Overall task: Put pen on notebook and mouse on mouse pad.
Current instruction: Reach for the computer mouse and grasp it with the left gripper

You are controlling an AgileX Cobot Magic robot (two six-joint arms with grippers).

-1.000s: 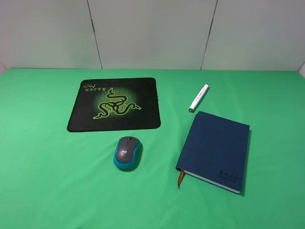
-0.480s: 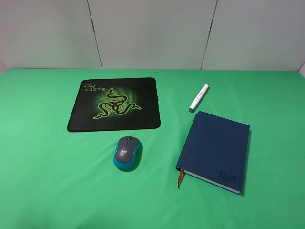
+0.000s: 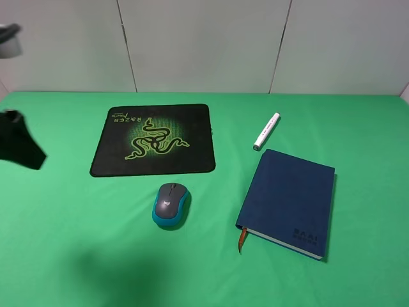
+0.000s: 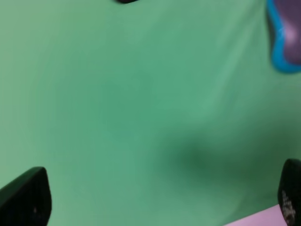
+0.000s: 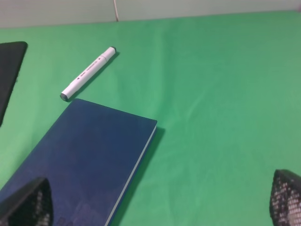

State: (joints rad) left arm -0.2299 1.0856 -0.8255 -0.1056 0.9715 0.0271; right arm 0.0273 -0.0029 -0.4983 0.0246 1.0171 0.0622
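The mouse (image 3: 171, 204), dark grey with teal sides, lies on the green cloth just in front of the black mouse pad (image 3: 153, 139) with its green snake logo. The white pen (image 3: 266, 131) lies behind the navy notebook (image 3: 289, 201), apart from it. A dark part of my left arm (image 3: 19, 147) shows at the far left edge. My left gripper (image 4: 157, 197) is open over bare cloth, with the mouse (image 4: 286, 37) off to one side. My right gripper (image 5: 157, 202) is open, held back in front of the notebook (image 5: 89, 160); the pen (image 5: 88, 73) lies beyond it.
The green cloth (image 3: 358, 128) covers the whole table, with a pale panelled wall (image 3: 204, 45) behind it. An orange ribbon (image 3: 242, 240) sticks out of the notebook's near edge. The mouse pad's edge (image 5: 9, 70) shows in the right wrist view.
My left arm has come into the exterior view at the far left edge, and its shadow now falls on the cloth at lower left. The mouse, pad, pen and notebook have not moved.
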